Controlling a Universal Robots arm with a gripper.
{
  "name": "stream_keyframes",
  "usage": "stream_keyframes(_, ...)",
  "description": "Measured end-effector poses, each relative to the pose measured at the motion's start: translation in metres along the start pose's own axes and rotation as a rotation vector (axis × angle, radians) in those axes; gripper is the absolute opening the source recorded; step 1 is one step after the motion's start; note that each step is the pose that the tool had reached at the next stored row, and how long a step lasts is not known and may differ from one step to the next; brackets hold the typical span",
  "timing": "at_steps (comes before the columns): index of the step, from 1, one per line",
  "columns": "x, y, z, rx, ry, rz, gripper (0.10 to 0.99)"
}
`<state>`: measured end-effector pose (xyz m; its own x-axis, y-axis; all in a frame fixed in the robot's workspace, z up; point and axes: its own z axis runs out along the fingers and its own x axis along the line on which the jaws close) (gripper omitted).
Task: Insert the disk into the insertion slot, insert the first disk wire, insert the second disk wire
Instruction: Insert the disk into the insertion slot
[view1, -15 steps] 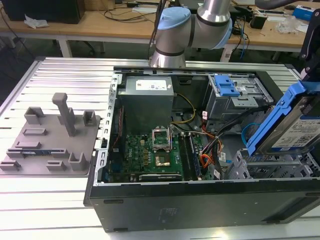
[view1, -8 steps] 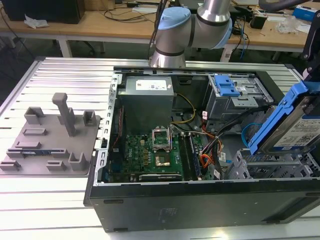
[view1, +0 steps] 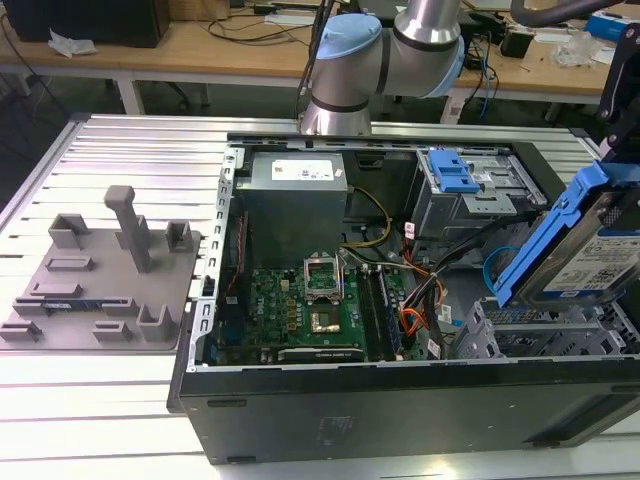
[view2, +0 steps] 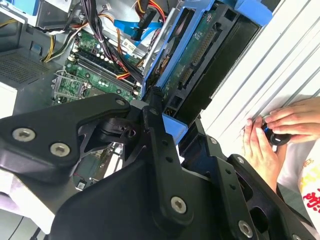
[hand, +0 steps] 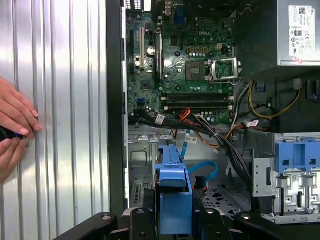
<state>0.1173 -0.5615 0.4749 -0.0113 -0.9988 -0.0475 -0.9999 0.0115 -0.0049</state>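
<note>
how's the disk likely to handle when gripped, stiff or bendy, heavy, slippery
Probably rigid: the disk is a flat metal slab and hangs tilted without sagging. Likely dense for its size. Its smooth blue plastic carrier, where the gripper clamps it, may slip or flex slightly.

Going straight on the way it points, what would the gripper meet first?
Probably the insertion slot beyond the held disk; a blue cable loops close beside that line, depth unclear.

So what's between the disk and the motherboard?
Loose cables: a black-and-orange bundle and a blue cable, between disk and motherboard in the first wrist view.
</note>
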Motion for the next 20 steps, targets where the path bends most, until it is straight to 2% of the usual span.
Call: stream_keyframes(20,-0.0009,0.0018,0.0164,0.000,0.0002,0.000,0.365)
